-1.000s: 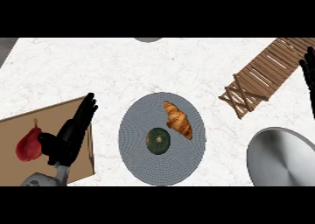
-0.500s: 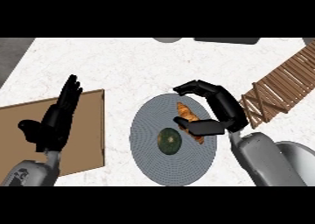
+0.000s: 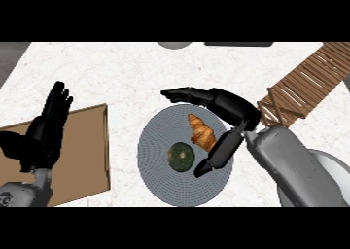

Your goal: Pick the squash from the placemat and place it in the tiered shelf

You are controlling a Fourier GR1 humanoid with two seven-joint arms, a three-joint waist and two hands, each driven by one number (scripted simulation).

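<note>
A dark green squash (image 3: 182,156) lies on the round grey placemat (image 3: 170,188) in the middle of the counter, next to a golden croissant (image 3: 201,132). My right hand (image 3: 232,104) hovers over the mat's right side, open. Its fingers arch over the croissant and its thumb (image 3: 214,156) stretches down just right of the squash, holding nothing. The wooden slatted tiered shelf (image 3: 307,80) stands at the upper right, behind that hand. At the left my left hand (image 3: 45,129) rests open, fingers up, over a brown board.
The brown cutting board (image 3: 77,165) lies at the left, partly under my left hand. A silver round plate (image 3: 332,177) shows at the lower right behind my right forearm. A grey object (image 3: 176,44) and a dark one (image 3: 239,44) sit at the counter's far edge.
My right hand came in from the far right edge to over the placemat, and its thumb now reaches down beside the squash. The left hand stays open at the left.
</note>
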